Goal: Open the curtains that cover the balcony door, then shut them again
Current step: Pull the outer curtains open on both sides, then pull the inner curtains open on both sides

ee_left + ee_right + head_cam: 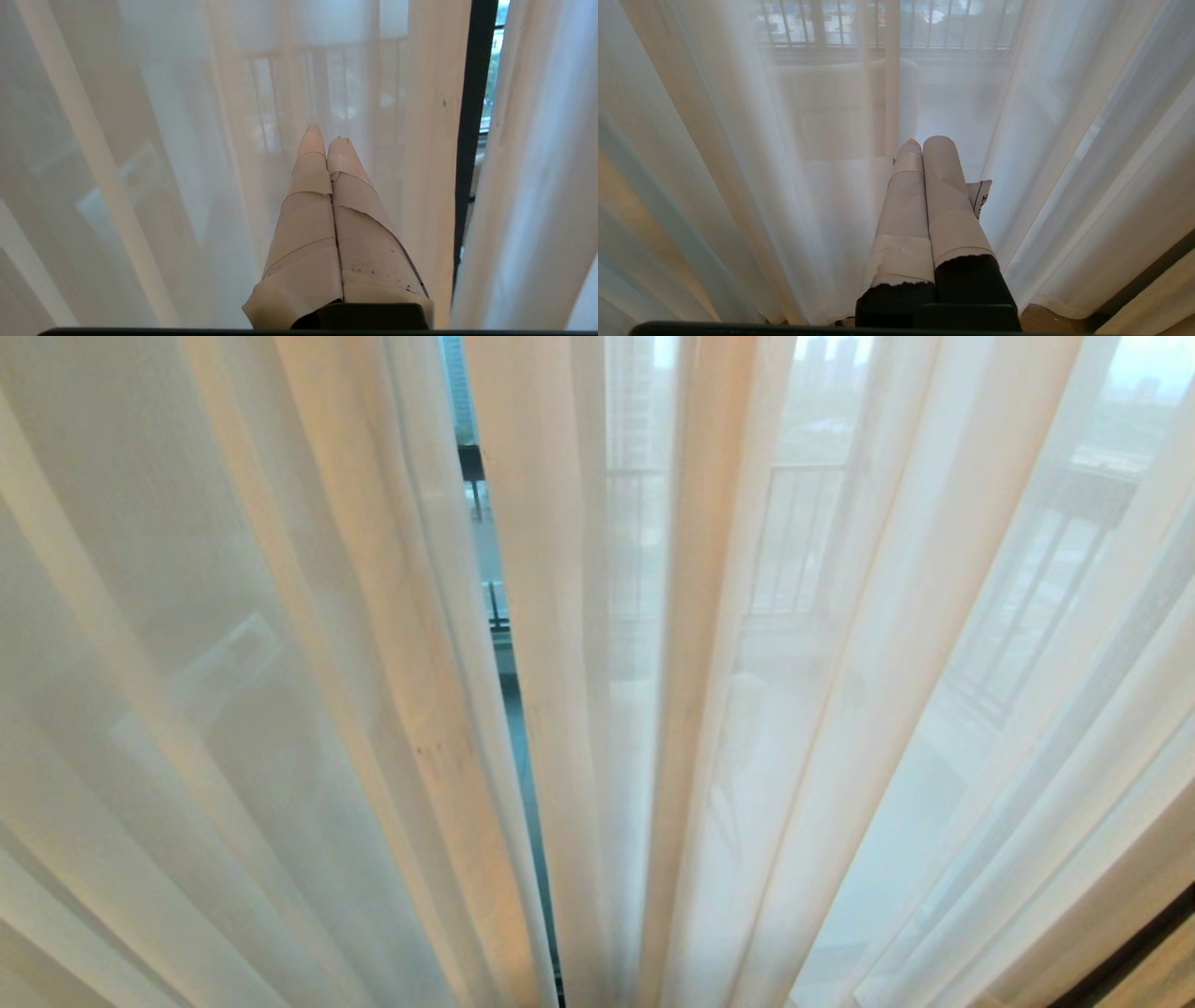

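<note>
The curtains are thin white sheers in long pleats and fill the head view. A narrow gap runs between two panels left of centre. In that gap a dark frame post of the balcony door shows in the left wrist view. My left gripper is shut and empty, its tape-wrapped fingers pointing at the sheer just beside the gap. My right gripper is shut and empty too, close before another sheer panel. Neither arm shows in the head view.
Through the fabric I see a barred balcony railing and a pale rounded object. A small printed tag hangs by the right fingers. A thick cream drape and a dark strip sit at the far right, above brown floor.
</note>
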